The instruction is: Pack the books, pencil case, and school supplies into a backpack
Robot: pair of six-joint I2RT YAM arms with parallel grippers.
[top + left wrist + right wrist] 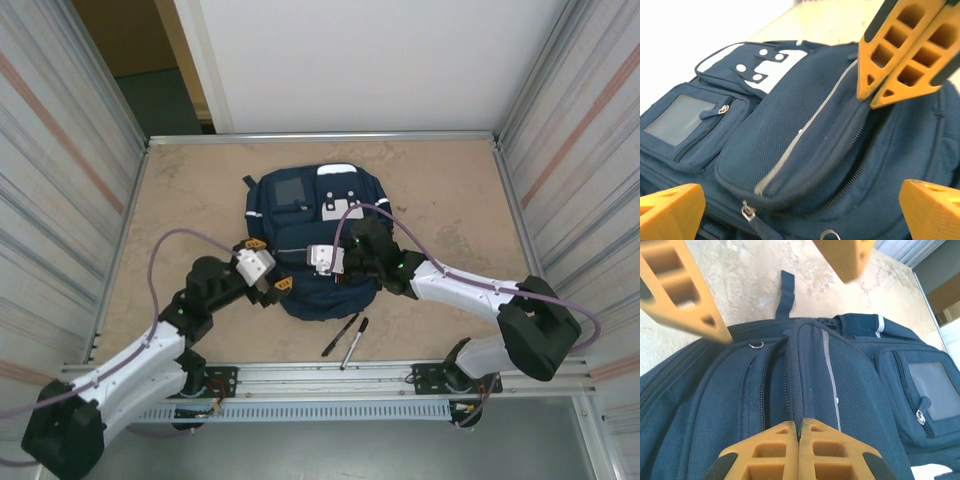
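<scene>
From my console I see a mottled beige tabletop [200,190], stone-like in pattern, evenly lit with only soft shadows; a thin metal frame [320,137] edges its far side; a ribbed silvery left panel [60,150] and a matching right panel [590,130] rise at the sides, each crossed by faint reddish stripes; a plain white board [380,60] closes the back; past its left edge I make out a brown wall [120,30] and a dark greenish patch [160,100] below it; slotted aluminium rails [330,378] run along the near edge; a grey floor [350,450] lies beneath them.
</scene>
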